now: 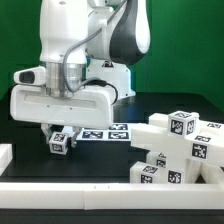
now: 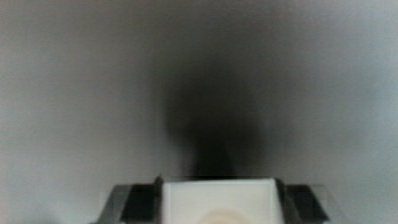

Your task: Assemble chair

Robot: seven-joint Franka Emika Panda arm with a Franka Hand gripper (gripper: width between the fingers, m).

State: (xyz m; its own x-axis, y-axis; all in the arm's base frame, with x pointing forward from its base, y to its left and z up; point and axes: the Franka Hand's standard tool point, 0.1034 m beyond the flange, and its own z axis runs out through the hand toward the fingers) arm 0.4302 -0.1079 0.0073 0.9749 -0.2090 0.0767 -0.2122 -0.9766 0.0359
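Between the fingers (image 1: 53, 130): a white chair part (image 1: 60, 143).

I can read no words, numbers or brand names anywhere. Besides a warning triangle on the arm's base, the only signs I see are square black-and-white tags: on the chair parts (image 1: 178, 148), on the marker board (image 1: 100, 131), and on a small white piece (image 1: 60, 143) below the arm.

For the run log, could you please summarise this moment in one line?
gripper: low over table, grasp unclear | tagged cube: between its fingers | chair parts: clustered exterior view's right
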